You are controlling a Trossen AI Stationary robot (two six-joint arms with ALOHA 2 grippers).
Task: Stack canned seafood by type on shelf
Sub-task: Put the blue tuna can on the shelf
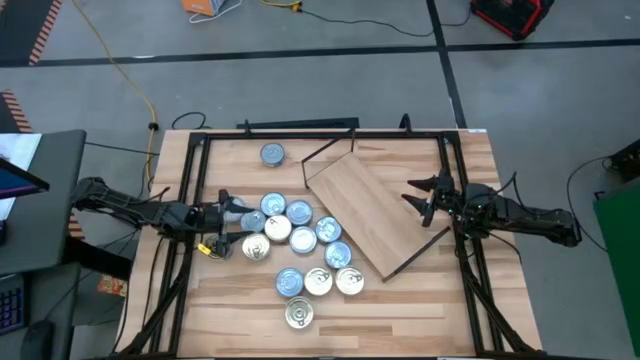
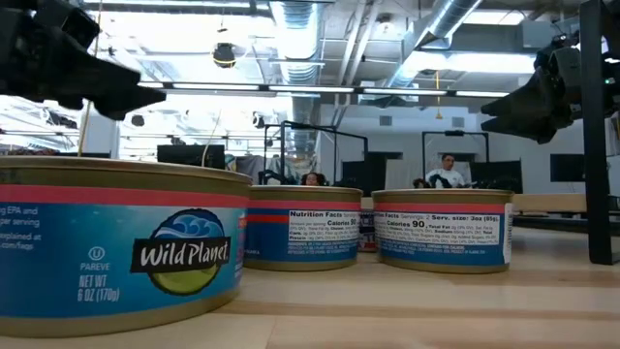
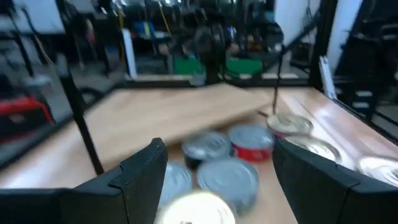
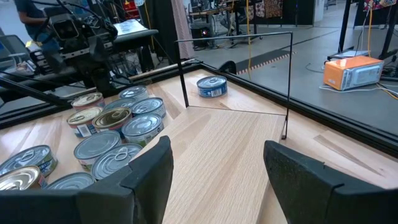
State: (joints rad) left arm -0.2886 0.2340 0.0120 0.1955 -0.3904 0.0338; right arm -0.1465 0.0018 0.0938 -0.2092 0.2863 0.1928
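Observation:
Several tins of canned seafood (image 1: 300, 240) lie in a cluster on the plank table, left of centre, silver lids up. One blue-labelled tin (image 1: 272, 154) stands alone near the far edge. The shelf (image 1: 375, 205), a light-wood board with a thin dark frame (image 4: 236, 40), lies askew right of the cluster. My left gripper (image 1: 224, 222) hovers open at the cluster's left edge, with tins (image 3: 227, 177) ahead of and below its fingers. Open as well, my right gripper (image 1: 417, 197) hangs over the shelf's right side, looking across the board (image 4: 230, 143).
Black frame rails (image 1: 190, 200) run along the table's left, right and far sides. In the low view a blue Wild Planet tin (image 2: 116, 252) stands close, with two more tins (image 2: 443, 230) behind it. People sit in the room beyond. Bare planks (image 1: 400, 320) lie at the near right.

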